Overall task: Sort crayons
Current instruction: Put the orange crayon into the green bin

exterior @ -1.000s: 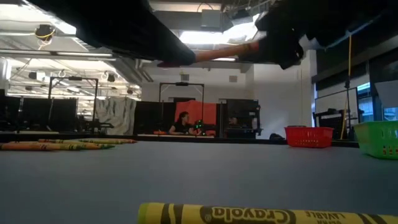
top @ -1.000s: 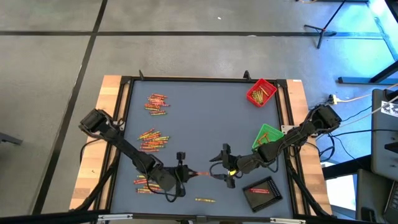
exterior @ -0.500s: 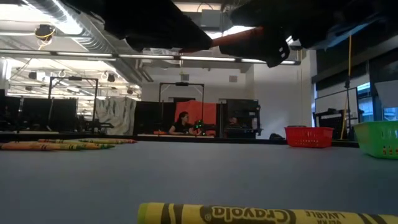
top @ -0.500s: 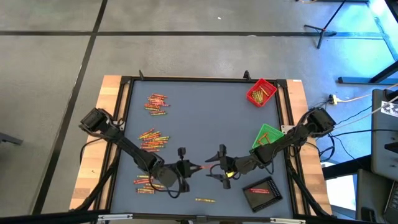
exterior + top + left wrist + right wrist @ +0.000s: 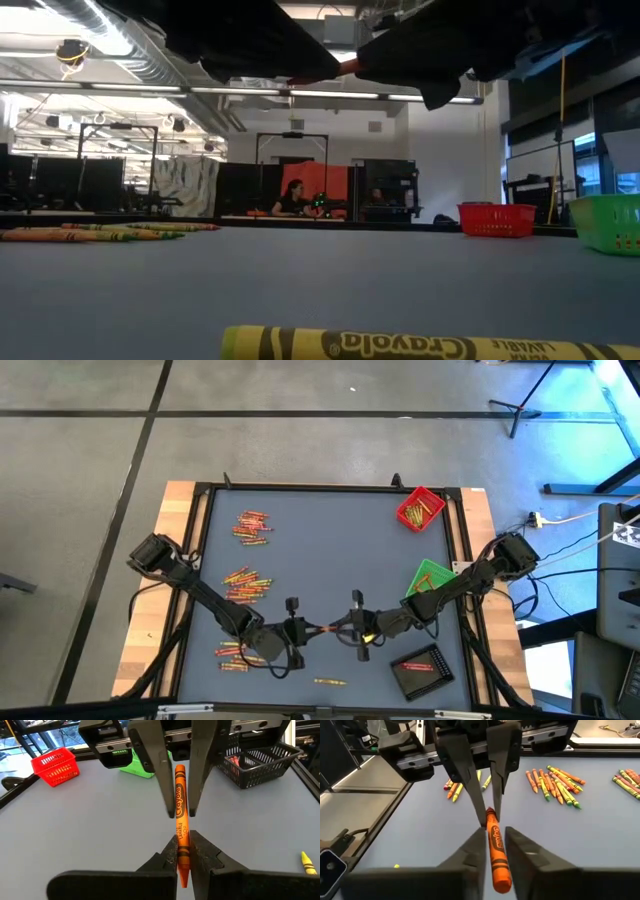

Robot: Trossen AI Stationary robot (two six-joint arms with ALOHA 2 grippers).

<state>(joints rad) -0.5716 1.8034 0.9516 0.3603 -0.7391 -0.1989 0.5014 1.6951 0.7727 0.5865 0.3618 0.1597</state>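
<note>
An orange crayon (image 5: 322,628) hangs level above the table's near middle, between my two grippers. My left gripper (image 5: 303,630) is shut on its left end, and my right gripper (image 5: 345,628) is shut on its right half. Loose crayons lie in heaps at the far left (image 5: 252,525), the middle left (image 5: 245,585) and the near left (image 5: 230,653). One yellow crayon (image 5: 420,345) lies flat near the front edge. My left gripper pinches the crayon's left end (image 5: 182,851) between its two fingers. It comes nearly level from the table's left, with the fingers along the crayon. The crayon is clear of the table. My right gripper (image 5: 495,840) pinches the crayon's right half (image 5: 496,851) between its two fingers, coming nearly level from the table's right. The fingers lie along the crayon, and their tips (image 5: 170,810) reach about its middle.
A red tray (image 5: 420,508) with crayons stands at the far right, a green tray (image 5: 430,575) at the middle right, and a black tray (image 5: 420,665) with red crayons at the near right. Bare grey table lies in the far middle.
My right gripper has moved a little toward the table's left, over the free end of the crayon that my left gripper holds, and has shut on it from wide open. The crayon has stayed lifted and about level.
</note>
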